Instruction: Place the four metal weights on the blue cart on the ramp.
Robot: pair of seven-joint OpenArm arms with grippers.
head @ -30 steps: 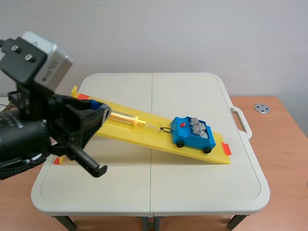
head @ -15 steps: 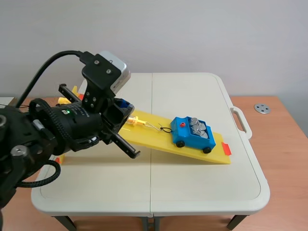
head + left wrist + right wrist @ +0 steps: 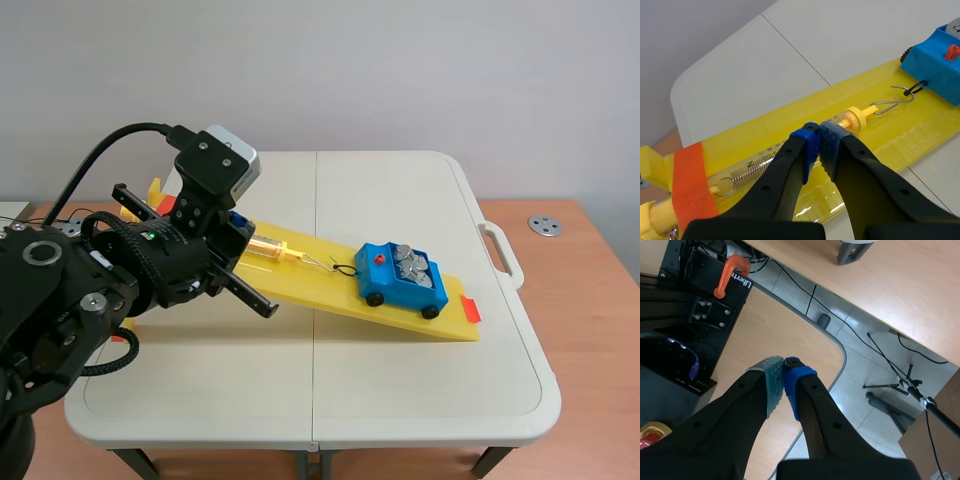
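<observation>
The blue cart (image 3: 400,282) sits low on the yellow ramp (image 3: 320,292) with several metal weights (image 3: 412,266) in its tray. A wire hook (image 3: 900,97) links the cart (image 3: 935,75) to a clear spring scale (image 3: 852,119) lying along the ramp (image 3: 765,135). My left gripper (image 3: 816,134) is shut, holding nothing, with its tips just over the scale's tube. In the scene view the left gripper (image 3: 240,235) hovers at the ramp's upper half, hiding part of it. My right gripper (image 3: 784,366) is shut on nothing, away from the table over floor and a wooden surface.
The ramp lies on a white folding table (image 3: 420,380) with a carry handle (image 3: 500,252) on its right edge. Orange tape (image 3: 470,310) marks the ramp's low end. A small round metal disc (image 3: 545,225) lies on the wooden desk at the right.
The left arm swung from the near left down over the ramp's upper part and then settled slightly back to the left. The cart and weights stayed put.
</observation>
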